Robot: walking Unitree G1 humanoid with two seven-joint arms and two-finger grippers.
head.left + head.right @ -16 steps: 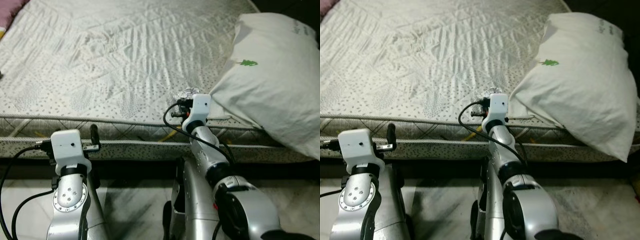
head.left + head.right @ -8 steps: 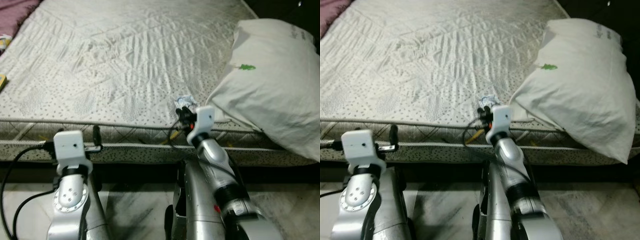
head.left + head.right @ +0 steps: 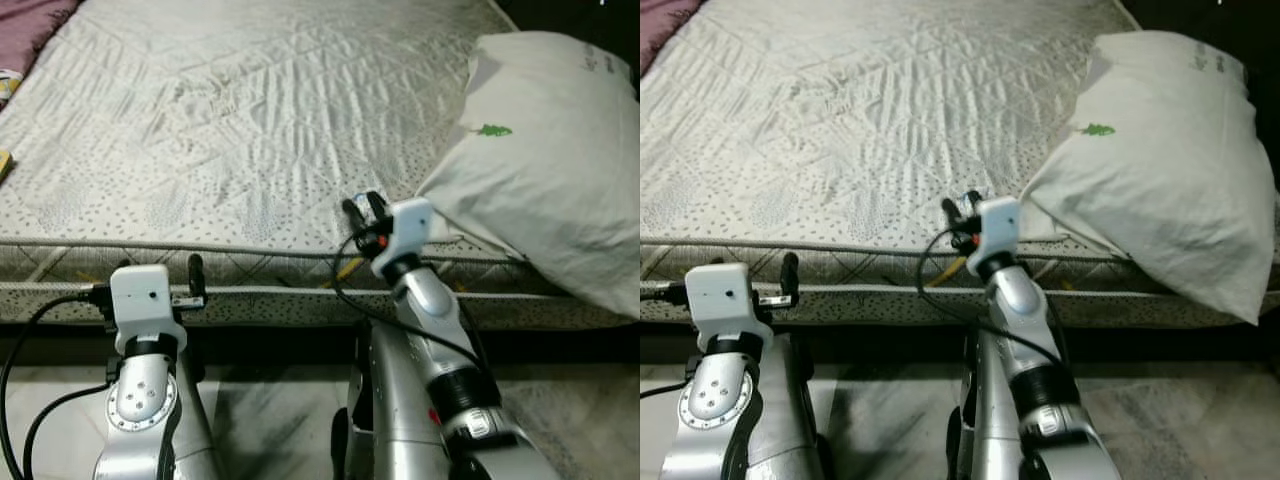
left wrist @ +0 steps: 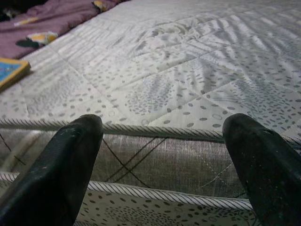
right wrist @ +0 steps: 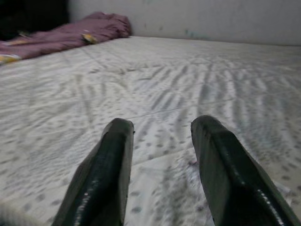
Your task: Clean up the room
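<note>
Bed [image 3: 250, 120] with a pale quilted, dotted cover took up most of what lay before the robot, its near edge running across just ahead of both arms. A white pillow [image 3: 540, 170] with a small green leaf mark [image 3: 494, 130] lay at the bed's right side, its lower corner hanging over the near edge. A purple blanket [image 4: 51, 19] was bunched at the far left corner of the bed, and a flat blue and yellow thing [image 4: 11, 70] lay near the left edge; what it was could not be told.

The right end effector [image 3: 364, 207] was raised over the bed's near edge, just left of the pillow's corner, its two black fingers [image 5: 110, 179] apart with the cover showing between them. In the right wrist view a small pale, blurred patch lay on the cover by one finger, too unclear to name.

The left end effector [image 4: 163, 125] was held lower, in front of the bed's side and level with its piped edge, its fingers [image 4: 70, 160] wide apart and touching nothing.

Pale marbled floor [image 3: 270, 420] showed below, between the two silver arms
</note>
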